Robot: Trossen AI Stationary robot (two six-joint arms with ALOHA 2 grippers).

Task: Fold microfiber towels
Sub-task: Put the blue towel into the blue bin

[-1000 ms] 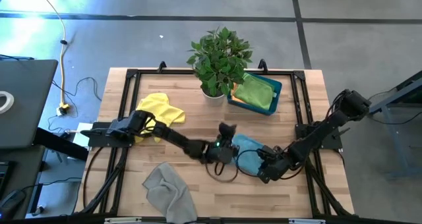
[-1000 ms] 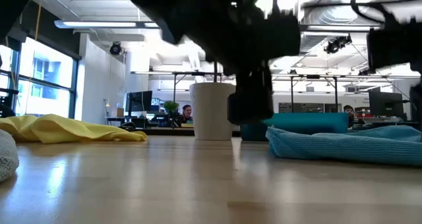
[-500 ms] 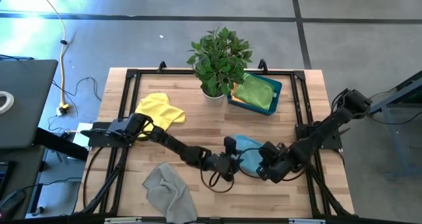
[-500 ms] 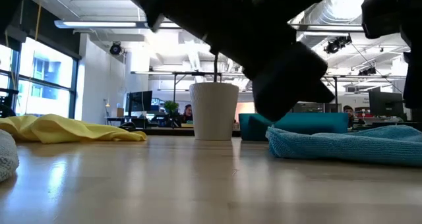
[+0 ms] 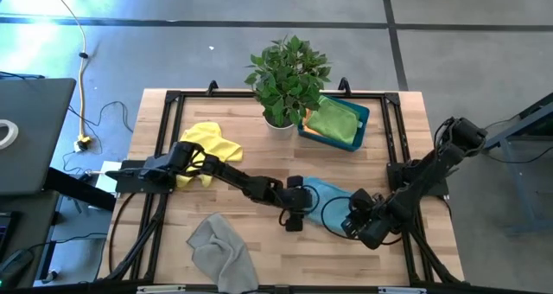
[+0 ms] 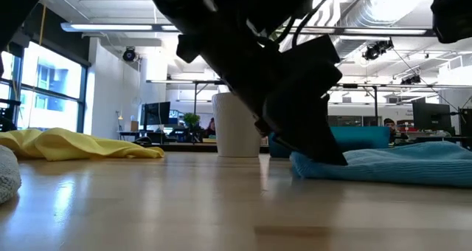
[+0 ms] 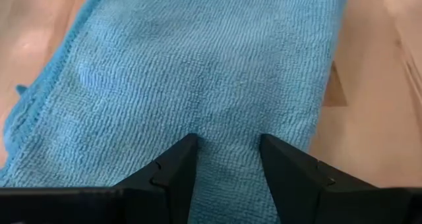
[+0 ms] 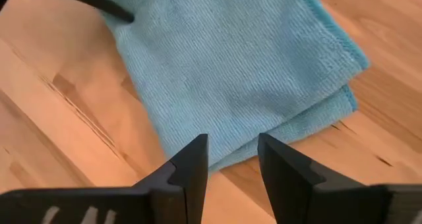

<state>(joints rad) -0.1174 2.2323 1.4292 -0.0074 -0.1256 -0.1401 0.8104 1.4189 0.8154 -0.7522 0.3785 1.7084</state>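
Two open claws met at the folded light blue towel (image 5: 327, 193): left claw (image 7: 227, 159) pressing its near edge, right claw (image 8: 232, 159) hovering above its doubled edge, bare worktop (image 8: 59, 125) beside.

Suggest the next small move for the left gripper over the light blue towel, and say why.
Probably lower and close the left gripper on the near edge of the light blue towel. Its jaws stand open with the cloth between and beyond them, nothing gripped. The towel already lies doubled, its layered edge showing in the right wrist view, where the right gripper hovers open above it, so another fold looks due.
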